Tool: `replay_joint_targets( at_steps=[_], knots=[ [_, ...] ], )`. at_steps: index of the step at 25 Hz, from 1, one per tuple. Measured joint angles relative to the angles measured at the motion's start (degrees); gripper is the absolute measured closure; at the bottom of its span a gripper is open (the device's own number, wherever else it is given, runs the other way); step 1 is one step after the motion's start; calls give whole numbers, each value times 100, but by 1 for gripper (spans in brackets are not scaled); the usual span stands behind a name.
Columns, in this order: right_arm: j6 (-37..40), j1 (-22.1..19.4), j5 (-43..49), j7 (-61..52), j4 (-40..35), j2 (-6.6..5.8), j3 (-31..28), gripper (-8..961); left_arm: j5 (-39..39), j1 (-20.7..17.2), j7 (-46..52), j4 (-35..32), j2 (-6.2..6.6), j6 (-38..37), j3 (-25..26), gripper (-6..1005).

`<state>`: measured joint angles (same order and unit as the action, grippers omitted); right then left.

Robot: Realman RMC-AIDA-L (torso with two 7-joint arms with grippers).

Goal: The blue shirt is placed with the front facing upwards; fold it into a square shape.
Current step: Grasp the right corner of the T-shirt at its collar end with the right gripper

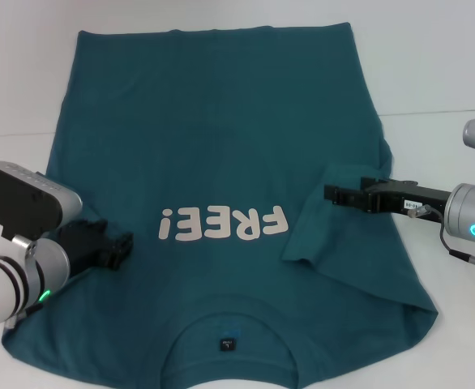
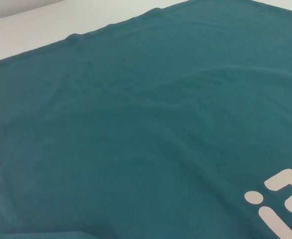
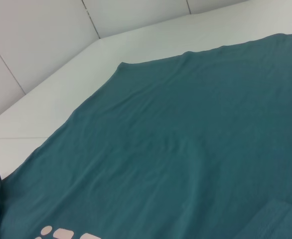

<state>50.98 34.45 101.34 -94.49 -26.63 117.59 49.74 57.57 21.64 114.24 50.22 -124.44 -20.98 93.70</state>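
Reaching in low from both sides over the white table (image 1: pixel 432 73). Soft teal shirt (image 1: pixel 213 146) spread flat, print up, collar nearest the robot, right sleeve doubled inward. Right gripper (image 1: pixel 331 194) level, open above that sleeve fold. Left gripper (image 1: pixel 124 247) down on the left sleeve area; spread or pressed together, cannot tell.

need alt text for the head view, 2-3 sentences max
A blue shirt lies front up on a white table, its "FREE!" print upside down and collar nearest the camera. The right gripper sits at the right sleeve, which is folded onto the body. The left gripper rests over the left sleeve area.
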Motion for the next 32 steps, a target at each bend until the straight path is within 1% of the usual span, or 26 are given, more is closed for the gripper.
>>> replay_joint_targets(
  at_steps=[6,11,17,30,32],
  knots=[
    [1,0,0,0,0,6,0,12,0,-2,-1,-18,0,-1,-2,561],
    [56,0,0,0,-13,9,-8,12,0,-1,-2,-45,0,34,-8,543],
    [75,-4,0,0,-60,20,-9,12,0,18,1,-76,0,53,-54,554],
    [131,-22,0,0,-71,18,-41,13,0,17,10,-79,0,103,-59,855],
    [137,-29,0,0,-71,20,-67,13,0,5,10,-56,0,109,-61,888]
  ],
)
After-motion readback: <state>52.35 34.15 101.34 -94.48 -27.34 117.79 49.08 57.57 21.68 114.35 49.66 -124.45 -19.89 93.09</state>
